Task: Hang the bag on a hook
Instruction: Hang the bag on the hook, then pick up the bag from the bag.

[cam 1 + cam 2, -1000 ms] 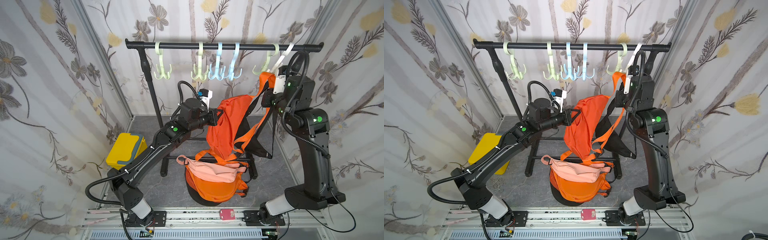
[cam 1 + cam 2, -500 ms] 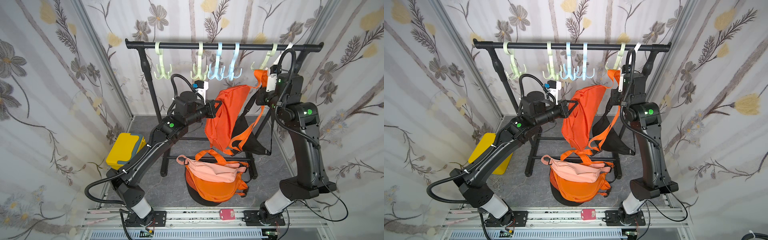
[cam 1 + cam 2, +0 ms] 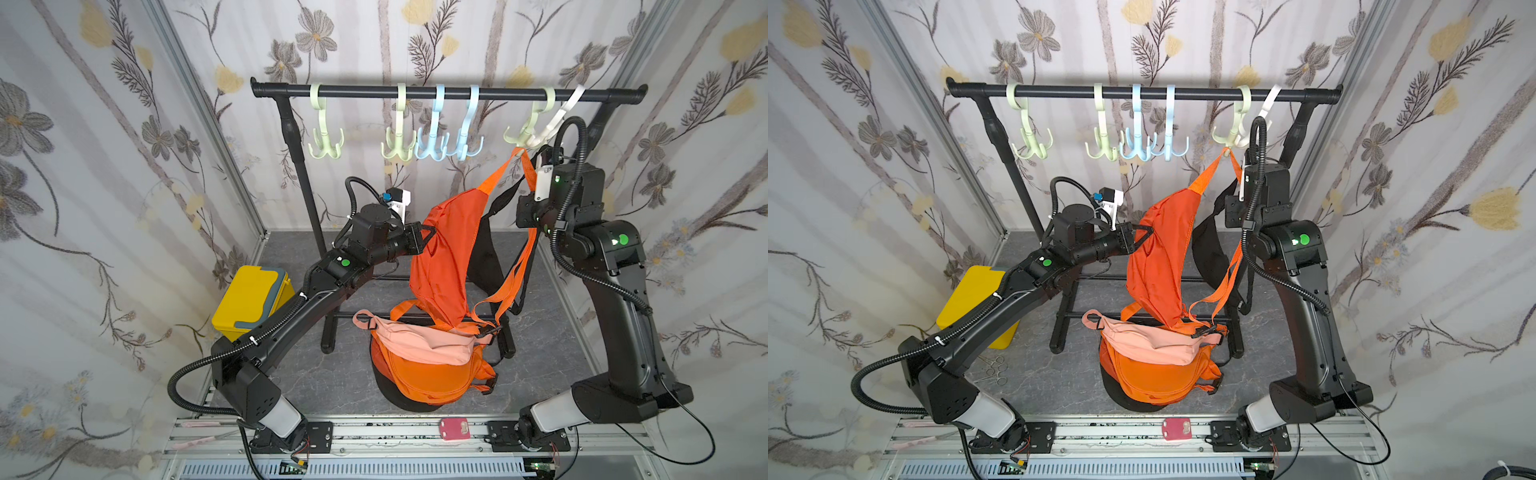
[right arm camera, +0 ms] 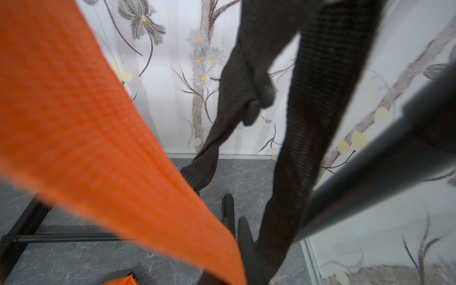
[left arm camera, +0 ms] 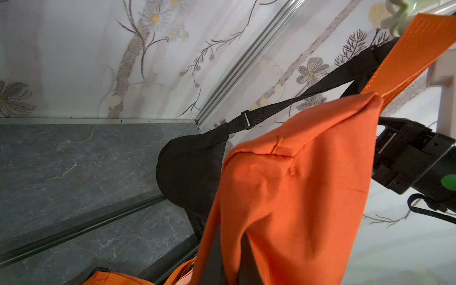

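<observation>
Two sets of fingers share one load here. Nearest me, a heap of spare bags [image 3: 428,370] sits on the floor [image 3: 332,382], with a yellow box [image 3: 249,299] off to the left; none of that is in play.

Just above the heap, my left fingers [image 3: 428,236] are pinched shut on the cloth of the orange bag [image 3: 444,257]. They hold its body up and out to the left, I judge, so its weight does not drag on the strap [image 3: 498,174] while the loop is placed.

Farther back and to the right, my right fingers [image 3: 539,157] point to the left, closed narrow at the top of that strap. As far as I can tell, they are gripping it. The loop is drawn over a prong of the pale green hook [image 3: 530,124], which hangs from the black rail [image 3: 415,92]. It looks seated, but I would keep my hold until the bag's weight rests on the prong.

A black bag [image 3: 484,257] hangs just behind, its own strap rising close beside mine. I cannot tell which hook carries it, and it is near enough to tangle.
</observation>
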`<state>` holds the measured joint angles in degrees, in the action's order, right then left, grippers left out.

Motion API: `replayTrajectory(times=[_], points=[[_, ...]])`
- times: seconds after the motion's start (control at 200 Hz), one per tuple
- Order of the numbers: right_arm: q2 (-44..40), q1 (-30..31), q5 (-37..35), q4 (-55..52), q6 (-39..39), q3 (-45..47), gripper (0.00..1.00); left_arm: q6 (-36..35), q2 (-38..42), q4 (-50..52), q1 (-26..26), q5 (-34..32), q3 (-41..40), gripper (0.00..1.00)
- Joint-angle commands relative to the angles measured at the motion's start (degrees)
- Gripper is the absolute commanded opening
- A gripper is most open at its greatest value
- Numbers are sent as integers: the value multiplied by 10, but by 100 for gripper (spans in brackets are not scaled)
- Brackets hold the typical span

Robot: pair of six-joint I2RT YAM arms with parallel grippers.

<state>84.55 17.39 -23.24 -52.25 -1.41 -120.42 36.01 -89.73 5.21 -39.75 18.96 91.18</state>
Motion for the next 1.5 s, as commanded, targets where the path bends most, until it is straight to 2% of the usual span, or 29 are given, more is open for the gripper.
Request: replayTrajectory(times=[0.0,0.02,0.035,0.125,0.205,0.25,0.305,0.555,0.679,0.689,0.699,0.969,1.234,1.384,1.499], points=[[-22,-3,-36,30,9,32,0,16,-3,-41,2,26,-11,0],[-24,-4,-36,32,9,35,0,18,-6,-46,2,32,-14,0],[-26,-4,-36,33,10,38,0,19,-7,-49,2,36,-15,5],[-32,-5,-31,35,9,48,0,24,-5,-56,2,49,-25,45],[-40,-6,-20,36,3,61,3,19,16,-69,2,40,-55,73],[-50,-4,-7,39,-1,75,7,14,31,-72,2,30,-74,82],[-66,-4,1,48,-7,97,18,5,48,-67,2,19,-92,87],[-163,2,22,92,-32,210,74,-28,129,-15,5,-47,-166,93],[-218,5,22,112,-56,287,91,-31,186,11,13,-86,-240,95],[-223,6,23,115,-59,296,98,-32,193,14,14,-89,-246,95],[-229,6,23,118,-61,305,100,-32,197,17,14,-92,-251,95],[-351,17,54,180,-137,520,100,-3,316,62,15,-154,-395,97],[-473,28,-5,191,-214,688,100,59,419,59,15,-169,-541,97],[-521,28,-12,185,-259,757,99,80,442,54,7,-171,-583,97],[-540,35,19,190,-291,806,100,87,442,50,-9,-184,-599,97]])
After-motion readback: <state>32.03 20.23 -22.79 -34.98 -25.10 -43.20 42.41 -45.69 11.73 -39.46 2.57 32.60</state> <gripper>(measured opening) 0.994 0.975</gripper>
